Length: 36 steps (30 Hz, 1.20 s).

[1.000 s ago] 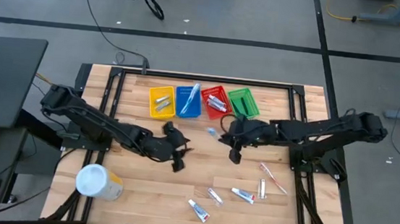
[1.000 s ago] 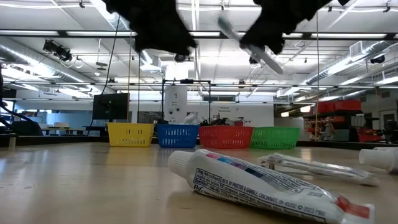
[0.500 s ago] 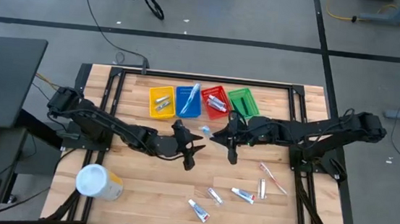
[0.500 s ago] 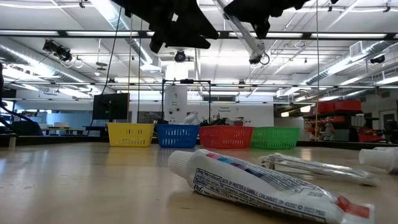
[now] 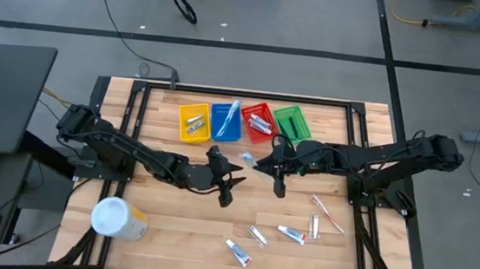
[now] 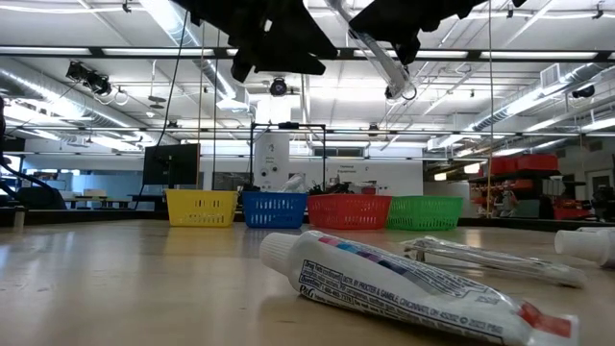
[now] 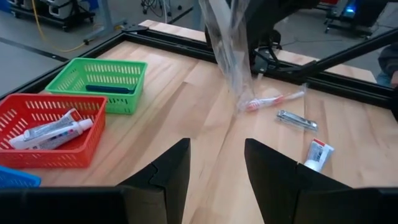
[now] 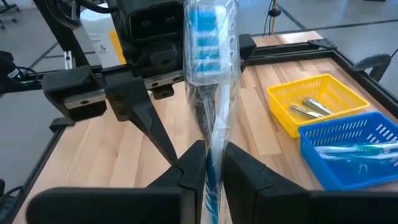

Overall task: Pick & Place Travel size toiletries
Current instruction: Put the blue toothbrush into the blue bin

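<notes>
Above mid-table, just in front of the red basket, the right gripper pinches a wrapped toothbrush, its length pointing toward the facing, spread-fingered left gripper.

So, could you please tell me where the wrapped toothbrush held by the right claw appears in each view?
High: wrapped toothbrush, mid-table, below red basket.
Low, top, above red basket.
Left wrist, top centre.
Right wrist, centre, pinched by right claw.
</notes>
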Each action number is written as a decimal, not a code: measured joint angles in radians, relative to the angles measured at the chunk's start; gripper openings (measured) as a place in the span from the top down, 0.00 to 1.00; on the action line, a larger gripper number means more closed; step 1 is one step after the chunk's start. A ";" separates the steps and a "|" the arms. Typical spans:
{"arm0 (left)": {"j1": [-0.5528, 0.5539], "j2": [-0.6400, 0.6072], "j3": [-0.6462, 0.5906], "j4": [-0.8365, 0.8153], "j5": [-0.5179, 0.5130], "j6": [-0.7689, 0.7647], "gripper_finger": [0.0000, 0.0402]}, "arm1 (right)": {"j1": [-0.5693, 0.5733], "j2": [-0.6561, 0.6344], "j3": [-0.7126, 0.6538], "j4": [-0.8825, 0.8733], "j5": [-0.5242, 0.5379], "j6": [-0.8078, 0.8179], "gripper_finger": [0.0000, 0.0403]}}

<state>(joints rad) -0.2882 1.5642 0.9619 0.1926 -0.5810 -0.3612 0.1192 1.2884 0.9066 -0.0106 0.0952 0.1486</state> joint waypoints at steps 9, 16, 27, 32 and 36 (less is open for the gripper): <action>0.008 0.000 0.000 0.128 0.004 -0.020 0.60 | 0.000 0.008 -0.001 0.123 -0.023 0.000 0.87; 0.009 0.000 0.000 0.177 0.017 0.003 0.60 | 0.000 0.012 -0.001 0.178 -0.046 -0.008 0.87; 0.045 0.000 0.000 0.302 0.032 0.136 0.60 | -0.001 0.038 -0.001 0.300 -0.053 -0.035 0.87; 0.074 0.000 0.000 0.298 0.058 0.137 0.60 | -0.002 0.064 -0.001 0.307 -0.051 -0.036 0.87; 0.076 0.000 0.000 0.299 0.057 0.175 0.63 | -0.002 0.071 -0.001 0.308 -0.040 -0.035 0.87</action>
<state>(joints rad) -0.2119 1.5646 0.9619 0.4911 -0.5238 -0.1860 0.1177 1.3598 0.9058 0.2972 0.0549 0.1131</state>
